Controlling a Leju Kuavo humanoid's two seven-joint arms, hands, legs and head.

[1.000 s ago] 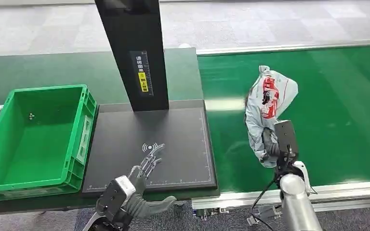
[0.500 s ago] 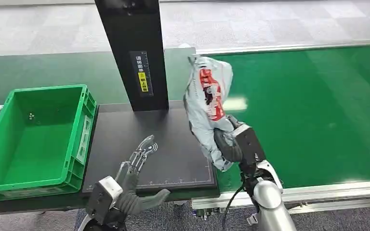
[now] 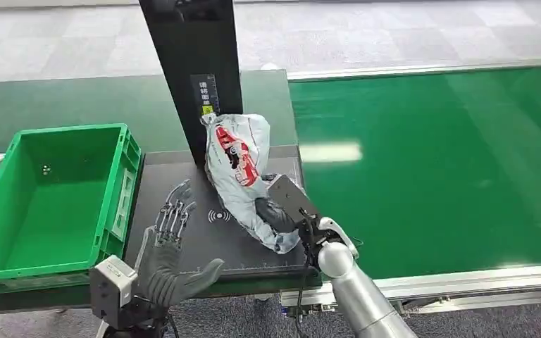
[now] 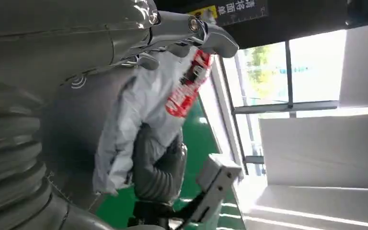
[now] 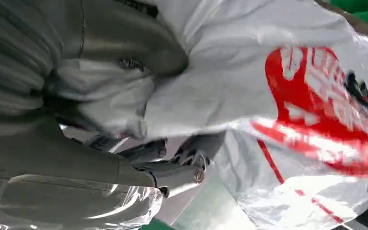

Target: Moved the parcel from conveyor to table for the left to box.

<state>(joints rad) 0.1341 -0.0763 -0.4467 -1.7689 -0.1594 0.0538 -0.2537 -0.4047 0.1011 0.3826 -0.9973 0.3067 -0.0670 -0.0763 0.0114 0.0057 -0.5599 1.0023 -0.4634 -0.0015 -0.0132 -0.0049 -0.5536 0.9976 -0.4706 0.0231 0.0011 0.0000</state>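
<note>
black post [image 3: 196, 63] — Chinese-character label [image 3: 208, 105], yellow patch | parcel [image 3: 239, 169] — red print, unreadable

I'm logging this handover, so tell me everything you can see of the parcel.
The parcel is a soft, crumpled grey-white plastic mailer bag with red and dark print. The right hand grips its lower end, so it stands tilted over the black mat, its top close to the black post. Whether it touches the mat is unclear.
</note>
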